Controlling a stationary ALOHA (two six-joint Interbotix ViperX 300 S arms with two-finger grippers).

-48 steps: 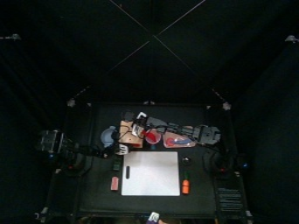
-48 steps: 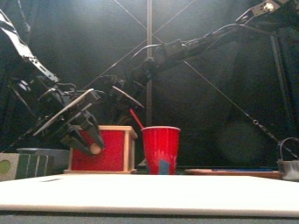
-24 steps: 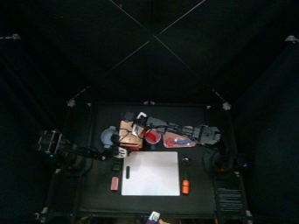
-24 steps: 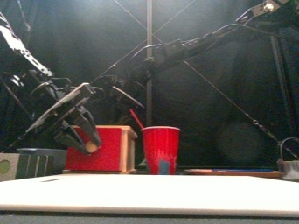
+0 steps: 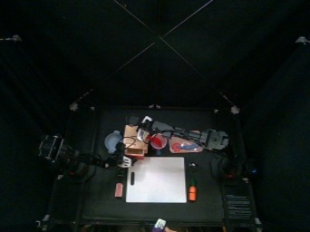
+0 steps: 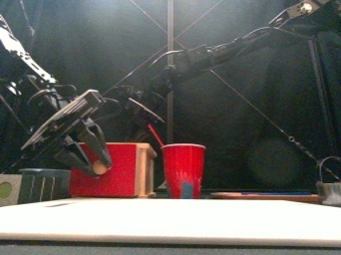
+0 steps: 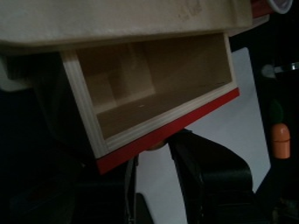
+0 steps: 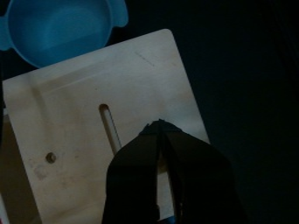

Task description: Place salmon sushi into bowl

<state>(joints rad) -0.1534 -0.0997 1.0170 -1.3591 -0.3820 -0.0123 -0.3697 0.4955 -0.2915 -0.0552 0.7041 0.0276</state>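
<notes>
Your salmon sushi (image 5: 119, 189) lies on the table near its front edge, just beside the left side of the white board (image 5: 158, 178) and well apart from both grippers. The bowl (image 8: 52, 31) sits at the back left, next to the tan box (image 6: 120, 169), and you can see nothing in it. Your left gripper (image 6: 84, 162) hangs at the box's open, red-edged side with its jaws spread wide, and the box's drawer is held between them. Your right gripper (image 8: 158, 129) hovers over the box's tan top with its jaws pinched almost together, with nothing visible in them. A red cup (image 6: 182, 164) stands just right of the box, and an orange stick (image 5: 191, 193) lies by the board's right side.
</notes>
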